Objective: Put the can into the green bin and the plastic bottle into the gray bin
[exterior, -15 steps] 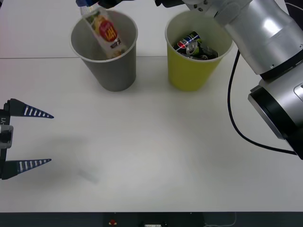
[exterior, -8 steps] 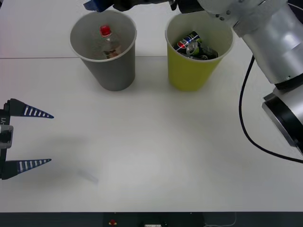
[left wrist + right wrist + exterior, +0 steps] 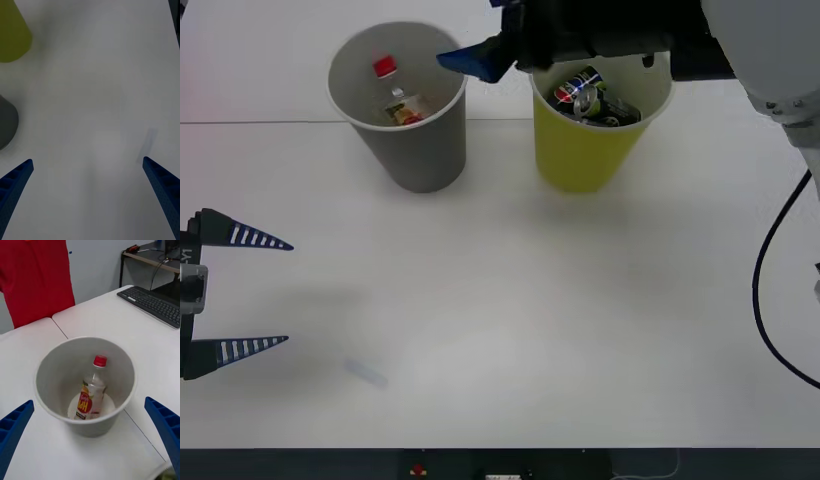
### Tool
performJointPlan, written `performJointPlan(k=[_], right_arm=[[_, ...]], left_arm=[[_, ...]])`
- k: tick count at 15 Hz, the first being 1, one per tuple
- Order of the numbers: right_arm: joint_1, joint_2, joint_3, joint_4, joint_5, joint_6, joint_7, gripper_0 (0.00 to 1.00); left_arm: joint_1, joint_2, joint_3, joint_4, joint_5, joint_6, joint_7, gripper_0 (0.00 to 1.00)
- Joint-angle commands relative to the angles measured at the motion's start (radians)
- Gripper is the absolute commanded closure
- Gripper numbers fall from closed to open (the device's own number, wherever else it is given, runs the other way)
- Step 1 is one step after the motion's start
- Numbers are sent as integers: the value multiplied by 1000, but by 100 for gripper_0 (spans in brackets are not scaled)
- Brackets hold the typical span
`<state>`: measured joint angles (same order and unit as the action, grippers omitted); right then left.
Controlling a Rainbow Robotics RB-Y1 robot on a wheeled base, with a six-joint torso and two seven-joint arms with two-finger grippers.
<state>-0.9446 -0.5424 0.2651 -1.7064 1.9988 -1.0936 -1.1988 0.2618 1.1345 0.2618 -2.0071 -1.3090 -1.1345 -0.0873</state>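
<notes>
The plastic bottle (image 3: 393, 92) with its red cap stands inside the gray bin (image 3: 420, 150) at the back left, and nothing holds it. In the right wrist view the bottle (image 3: 92, 393) leans slightly on the floor of the gray bin (image 3: 56, 371). The can (image 3: 585, 95) lies in the green bin (image 3: 580, 150) at the back right. My right gripper (image 3: 478, 58) hovers open between the two bins' rims, above them; its fingers (image 3: 15, 427) are spread wide and empty. My left gripper (image 3: 287, 293) waits open at the table's left edge.
The left wrist view has my left gripper (image 3: 87, 160) over bare white table, with the green bin (image 3: 13, 33) and gray bin (image 3: 5, 123) at one side. A keyboard (image 3: 153, 305) and a red cloth shape (image 3: 37, 277) lie beyond the bins.
The bottle, held tilted in the gray bin's mouth a second ago, has dropped in and now stands free. My right gripper has let go and swung right toward the green bin.
</notes>
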Motion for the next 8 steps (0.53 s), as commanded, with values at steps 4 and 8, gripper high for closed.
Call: performJointPlan(k=[4, 8], right_arm=[[302, -122, -135, -320, -49, -40, 85, 0], [532, -214, -224, -498, -117, -40, 120, 0]], left_arm=[[0, 0, 0, 0, 0, 0, 0, 0], [0, 0, 0, 0, 0, 0, 0, 0]])
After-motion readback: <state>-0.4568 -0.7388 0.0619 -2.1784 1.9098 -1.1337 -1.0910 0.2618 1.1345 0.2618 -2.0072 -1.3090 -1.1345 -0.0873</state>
